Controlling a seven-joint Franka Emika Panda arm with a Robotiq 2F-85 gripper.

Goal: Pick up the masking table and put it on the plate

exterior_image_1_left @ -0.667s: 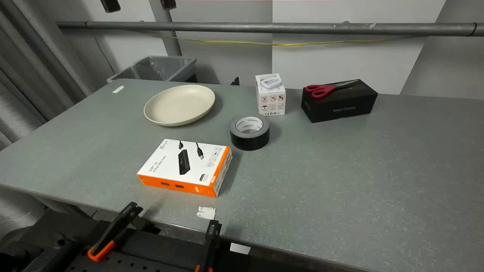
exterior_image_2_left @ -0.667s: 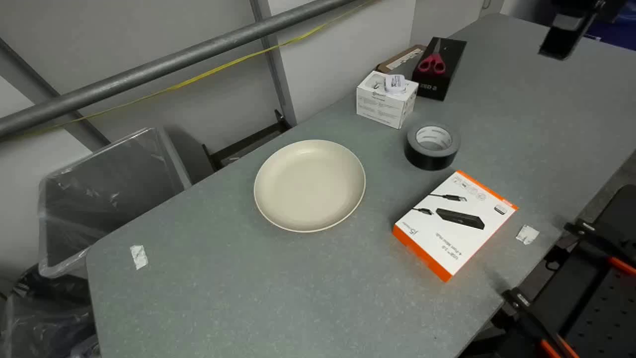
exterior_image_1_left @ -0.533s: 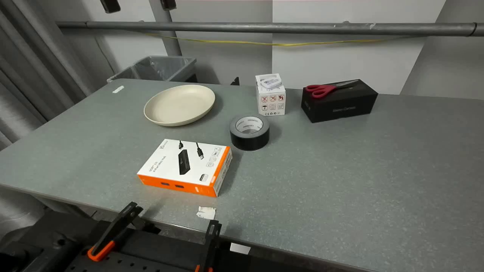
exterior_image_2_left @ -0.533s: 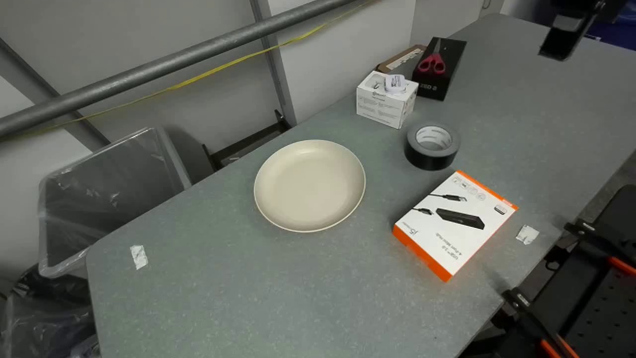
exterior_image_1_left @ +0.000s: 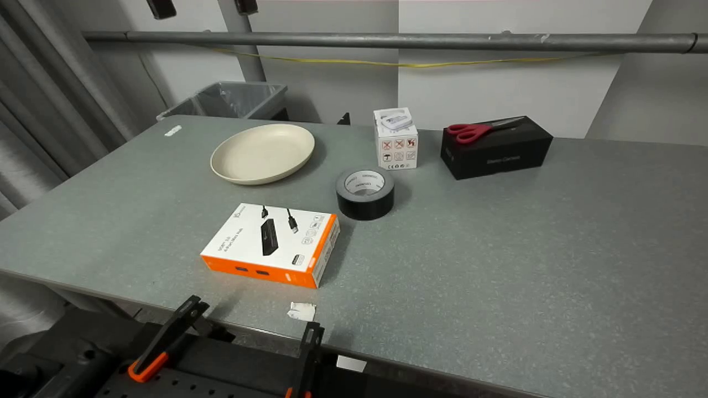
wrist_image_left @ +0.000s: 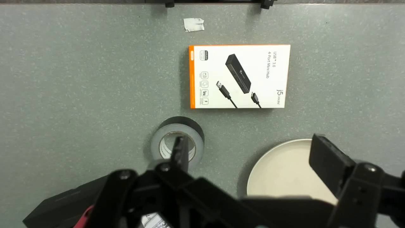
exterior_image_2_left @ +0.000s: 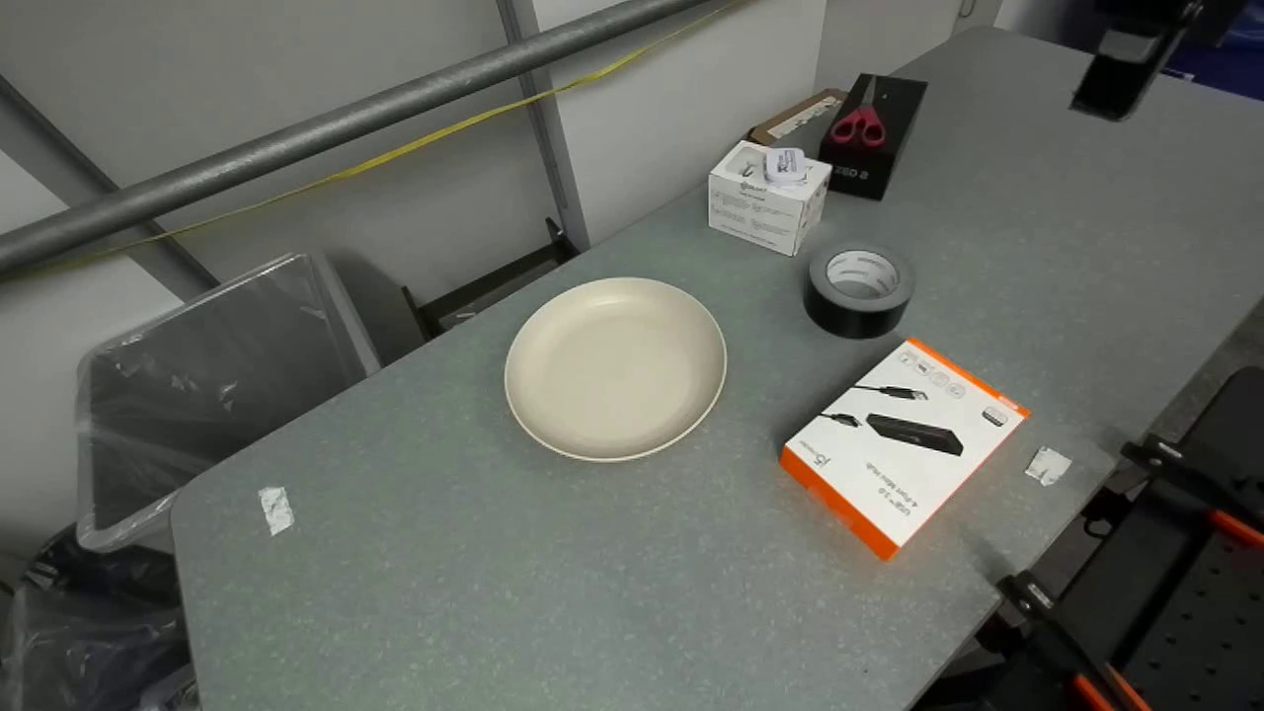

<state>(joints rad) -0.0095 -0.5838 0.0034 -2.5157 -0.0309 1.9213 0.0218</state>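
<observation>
Near the middle of an exterior view, a black roll of tape (exterior_image_1_left: pixel 365 209) lay flat on a grey table (exterior_image_1_left: pixel 498 276), its hole facing up. A cream plate (exterior_image_1_left: pixel 263 155) sat to its upper left, apart from it. A white-and-orange box (exterior_image_1_left: pixel 271 243) lay at the roll's lower left; a small white box (exterior_image_1_left: pixel 396 143) stood just above the roll in the frame, and at the upper right red-handled scissors (exterior_image_1_left: pixel 487 127) rested on a black box (exterior_image_1_left: pixel 498 155). In the wrist view the gripper (wrist_image_left: pixel 251 147) (at the bottom of the frame) was spread wide, its two fingers (wrist_image_left: pixel 327 161) far apart and holding nothing. One finger blocked part of the roll from sight, the other part of the plate. In an exterior view the fingertips (exterior_image_1_left: pixel 161 8) hung high at the upper left.
</observation>
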